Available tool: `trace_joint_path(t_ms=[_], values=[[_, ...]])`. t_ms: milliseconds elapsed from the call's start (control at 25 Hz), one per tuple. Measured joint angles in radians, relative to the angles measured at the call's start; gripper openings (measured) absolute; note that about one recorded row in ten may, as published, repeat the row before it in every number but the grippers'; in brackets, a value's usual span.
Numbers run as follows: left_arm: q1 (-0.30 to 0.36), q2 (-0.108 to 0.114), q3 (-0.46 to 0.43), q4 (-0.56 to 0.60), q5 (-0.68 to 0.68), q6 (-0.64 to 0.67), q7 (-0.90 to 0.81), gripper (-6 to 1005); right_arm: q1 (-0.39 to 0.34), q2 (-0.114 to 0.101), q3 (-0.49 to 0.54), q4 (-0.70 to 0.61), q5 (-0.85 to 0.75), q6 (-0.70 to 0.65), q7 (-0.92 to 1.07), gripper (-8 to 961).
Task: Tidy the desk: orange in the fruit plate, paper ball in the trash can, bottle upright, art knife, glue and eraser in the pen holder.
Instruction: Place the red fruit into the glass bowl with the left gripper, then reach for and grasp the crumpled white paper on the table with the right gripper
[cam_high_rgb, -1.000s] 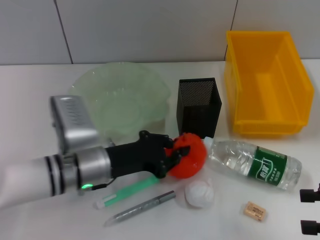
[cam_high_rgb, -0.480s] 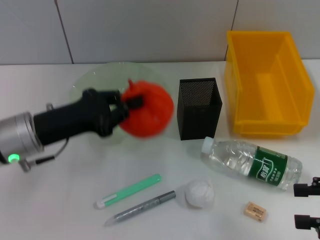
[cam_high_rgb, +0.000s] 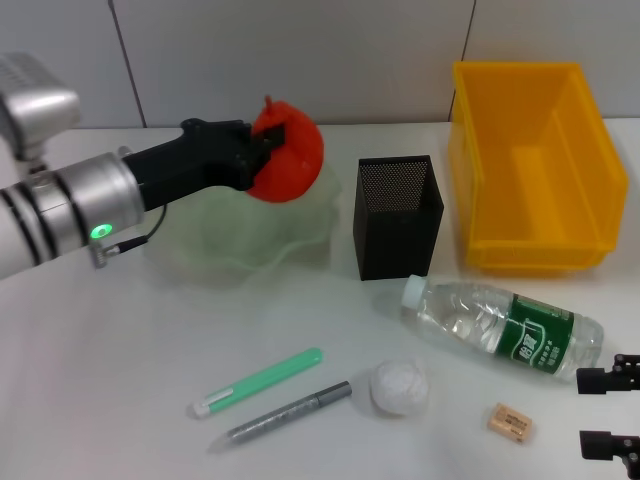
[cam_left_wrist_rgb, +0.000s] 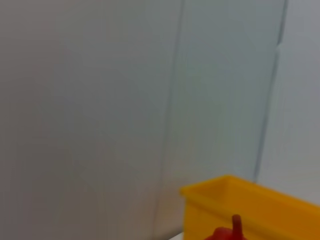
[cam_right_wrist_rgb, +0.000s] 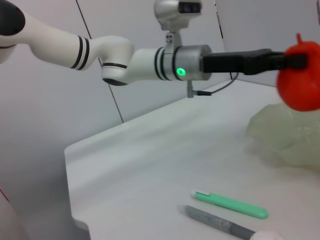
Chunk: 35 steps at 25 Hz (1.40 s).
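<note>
Above the fruit plate: the left claw (cam_high_rgb: 262, 152) is clamped on the orange (cam_high_rgb: 288, 152), holding it in the air over the dish's far side, nub pointing up.
Fruit plate (cam_high_rgb: 215, 235): pale green, on the white surface (cam_high_rgb: 100, 360) at back left, just beside the pen holder.
Pen holder (cam_high_rgb: 398, 214): black mesh cup, upright, between the fruit plate and the trash can.
Trash can (cam_high_rgb: 530, 165): yellow bin at back right.
Bottle (cam_high_rgb: 502, 327): lying on its side in front of the trash can, white cap toward the pen holder.
Paper ball (cam_high_rgb: 398, 387): on the surface, near the bottle's cap end, toward the front.
Eraser (cam_high_rgb: 510, 422): tan block at the front, to the right of the paper ball, apart from it.
Green art knife and grey pen (cam_high_rgb: 280, 415): side by side at the front, left of the paper ball, both angled.
Right claw (cam_high_rgb: 608, 410): low at the front right edge, fingers spread apart, holding nothing, near the eraser.
Right wrist view: the left arm (cam_right_wrist_rgb: 125, 60) reaches across, the orange at its tip above the plate.
</note>
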Motion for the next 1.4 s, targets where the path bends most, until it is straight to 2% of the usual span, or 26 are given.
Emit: trace_joint_path(t_ms=[40,120,200,400,720,960,1080,1120,1160,1200,1240,1280,1320,1360,1400], values=[[0.0,0.0,0.0,0.0,0.0,0.0,0.0,64,0.0,0.0,0.0,0.003,0.0,0.001,-0.001,712],[-0.03,0.0,0.001,-0.042,-0.009,-0.1,0.034,81,0.001,0.0,0.0,0.012,-0.001,0.002,-0.004,713],[-0.04,0.0,0.002,-0.06,-0.016,-0.138,0.066,98,0.001,0.0,0.0,0.014,-0.001,0.002,-0.004,714],[-0.043,-0.001,0.001,-0.071,-0.028,-0.158,0.092,142,0.001,0.0,0.0,0.016,-0.002,0.002,-0.005,716],[-0.008,0.002,0.005,-0.067,-0.059,-0.163,0.096,211,0.003,0.0,0.0,0.016,-0.002,0.003,-0.006,719],[0.007,0.004,0.004,-0.063,-0.059,-0.153,0.101,454,0.012,0.0,0.001,0.017,-0.002,0.003,-0.006,721],[0.025,0.009,0.011,-0.052,-0.054,-0.083,0.101,592,0.015,0.0,0.006,0.012,0.001,0.003,0.003,722],[0.054,0.011,0.03,-0.016,-0.053,0.022,0.098,638,0.017,0.0,0.008,-0.01,0.004,0.002,0.023,722],[0.054,0.011,0.03,-0.016,-0.053,0.022,0.098,691,0.017,0.0,0.008,-0.01,0.004,0.002,0.023,723],[0.094,0.012,0.061,0.038,-0.055,0.137,0.094,744,0.025,0.0,0.006,-0.053,0.003,0.0,0.074,723],[0.094,0.012,0.061,0.038,-0.055,0.137,0.094,797,0.025,0.0,0.006,-0.053,0.003,0.0,0.074,724],[0.115,0.012,0.076,0.066,-0.056,0.197,0.091,850,0.032,0.0,-0.001,-0.088,0.0,-0.003,0.113,724],[0.162,0.013,0.106,0.122,-0.057,0.309,0.084,850,0.044,-0.002,-0.018,-0.166,-0.004,-0.007,0.194,724],[0.162,0.013,0.106,0.122,-0.057,0.309,0.084,850,0.044,-0.002,-0.018,-0.166,-0.004,-0.007,0.194,725],[0.189,0.014,0.121,0.149,-0.057,0.361,0.08,850,0.05,-0.002,-0.028,-0.206,-0.006,-0.008,0.232,725]])
